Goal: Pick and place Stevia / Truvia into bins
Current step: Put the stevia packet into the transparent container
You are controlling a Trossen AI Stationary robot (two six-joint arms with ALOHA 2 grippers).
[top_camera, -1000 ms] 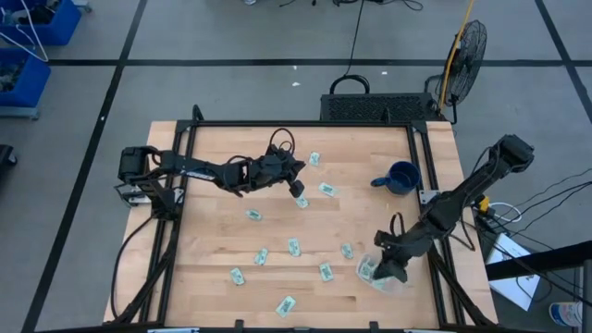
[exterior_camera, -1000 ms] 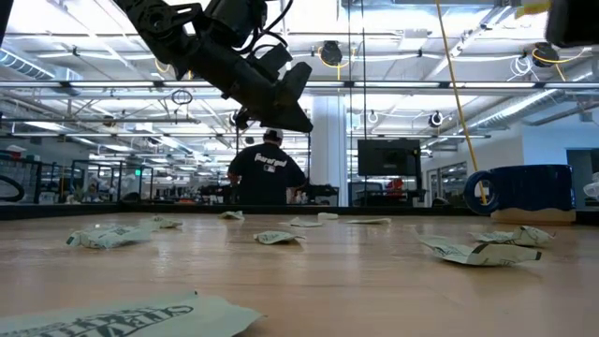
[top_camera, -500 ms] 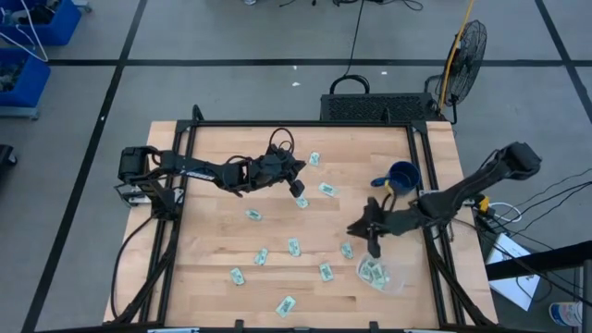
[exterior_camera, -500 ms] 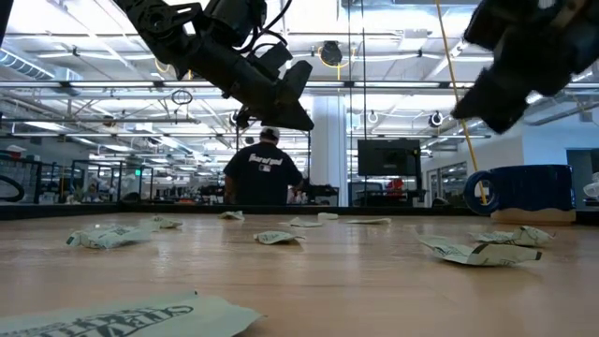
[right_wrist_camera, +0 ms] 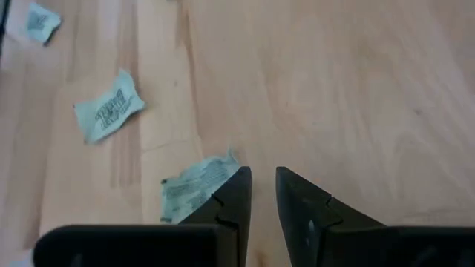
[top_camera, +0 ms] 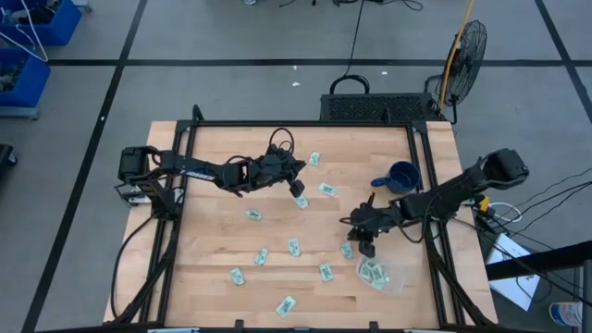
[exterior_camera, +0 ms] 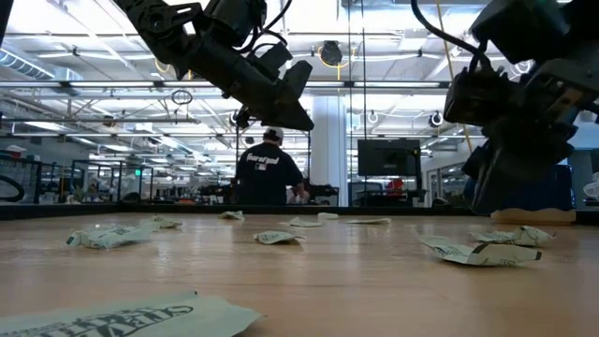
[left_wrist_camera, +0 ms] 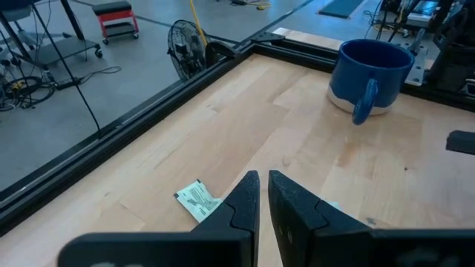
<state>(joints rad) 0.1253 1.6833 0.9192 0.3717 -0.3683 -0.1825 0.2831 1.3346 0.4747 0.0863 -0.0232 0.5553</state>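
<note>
Hovering above the table's far middle, the left gripper [top_camera: 298,188] has its fingers nearly together, holding nothing. Pale green sachets [top_camera: 293,246] lie scattered over the wood. The right gripper [top_camera: 363,246], equally narrow and empty, hangs over one sachet [right_wrist_camera: 194,185] beside the clear bin [top_camera: 381,275].

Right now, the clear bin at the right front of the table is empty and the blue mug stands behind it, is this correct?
Not quite: the clear bin already holds a few green sachets, as the high view shows. The blue mug does stand behind it.
</note>
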